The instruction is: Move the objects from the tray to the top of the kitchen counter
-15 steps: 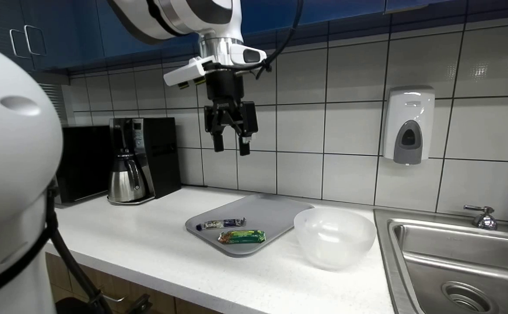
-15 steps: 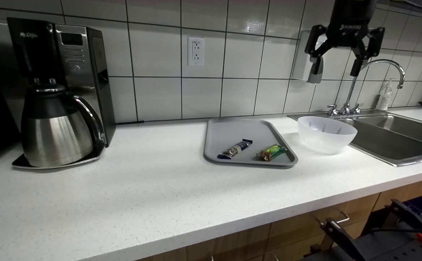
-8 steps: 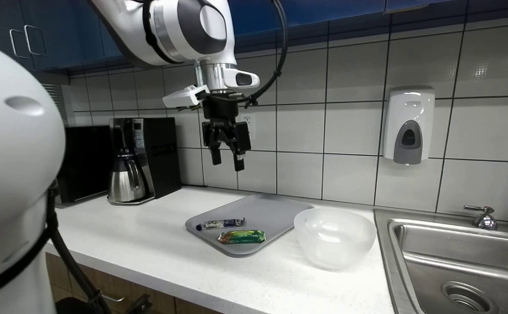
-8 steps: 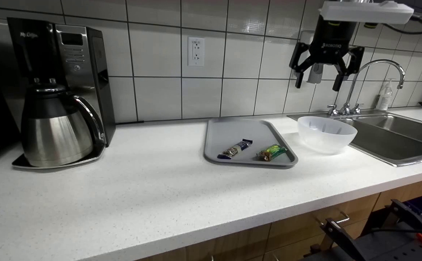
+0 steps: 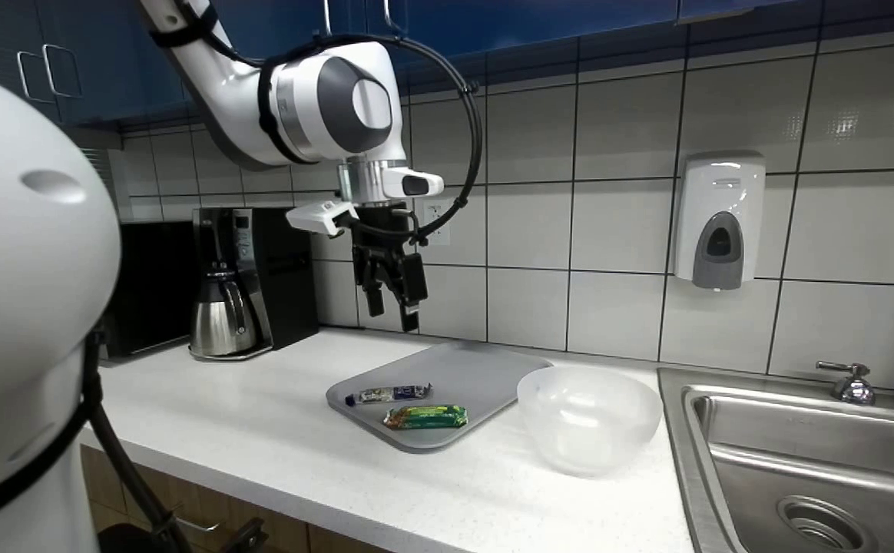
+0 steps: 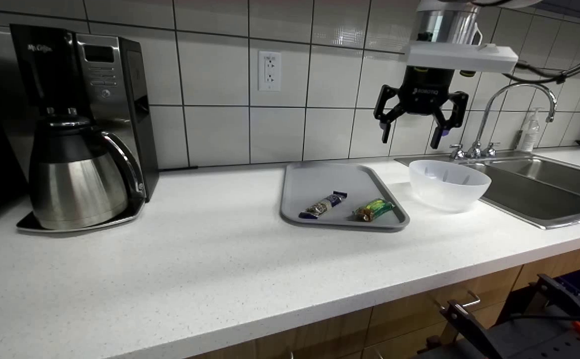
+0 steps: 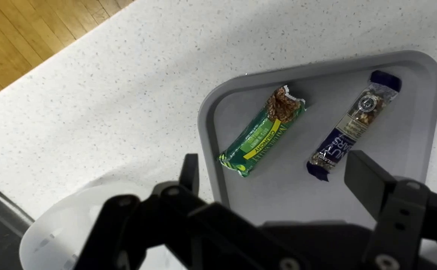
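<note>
Wall [image 5: 620, 223]: tiled, behind gripper [image 6: 411, 138]. Counter [image 6: 185, 269]: below gripper, runs on past it both ways. Arm [image 5: 316, 111]: directly abv gripper. Sink [image 5: 693, 461]: lower than gripper, off to 1 side. Coffee maker [image 6: 105, 109]: on counter, opp. side of gripper from sink, well apart. Tray [image 6: 330, 179]: grey, flat on counter, lower than gripper w/ air btwn; wrist view has pt. of it btwn fingers [image 7: 368, 183]. Bowl [image 6: 442, 192]: upright on counter, below gripper on sink side, just beside tray; can't tell if touching. Soap dispenser [image 5: 721, 223]: on wall, sink side of gripper.

Gripper: midair in both exterior views, pointing roughly down, fingers spread wide, apart from tray. Nut bar [image 7: 348, 131] (purple ends): on tray, below gripper, shows nr the finger at wrist view's right. Green bar [image 7: 261, 133]: shorter, also on tray, below gripper; wrist view shows it past the gap btwn fingers, nr tray's rim, apart from nut bar.
</note>
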`<state>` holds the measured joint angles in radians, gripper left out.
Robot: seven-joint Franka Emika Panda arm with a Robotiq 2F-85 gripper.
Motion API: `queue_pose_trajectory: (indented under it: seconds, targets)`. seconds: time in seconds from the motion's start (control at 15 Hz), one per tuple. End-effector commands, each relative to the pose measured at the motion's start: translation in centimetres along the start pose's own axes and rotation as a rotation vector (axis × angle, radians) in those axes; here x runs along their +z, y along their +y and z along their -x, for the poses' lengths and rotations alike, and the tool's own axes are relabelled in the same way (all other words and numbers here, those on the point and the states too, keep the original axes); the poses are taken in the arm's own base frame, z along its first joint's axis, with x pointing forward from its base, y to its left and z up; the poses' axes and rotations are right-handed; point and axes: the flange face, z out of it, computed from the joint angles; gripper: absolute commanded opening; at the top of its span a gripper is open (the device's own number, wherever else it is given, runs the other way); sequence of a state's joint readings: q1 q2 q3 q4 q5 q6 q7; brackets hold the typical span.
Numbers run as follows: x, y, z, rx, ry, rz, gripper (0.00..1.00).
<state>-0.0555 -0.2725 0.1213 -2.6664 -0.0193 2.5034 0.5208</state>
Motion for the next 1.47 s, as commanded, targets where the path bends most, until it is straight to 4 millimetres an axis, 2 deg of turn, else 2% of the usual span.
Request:
queue_pose_trajectory:
  seconds: [0.0, 0.73, 1.4]
  targets:
    - [1.8, -2.1, -0.6, 0.046, -0.004, -0.018, 1.0]
    - [6.8, -8.0, -2.8, 0.086, -0.041, -0.039, 1.0]
    - [11.8, -11.5, -5.7, 0.131, -0.078, -0.018, 1.0]
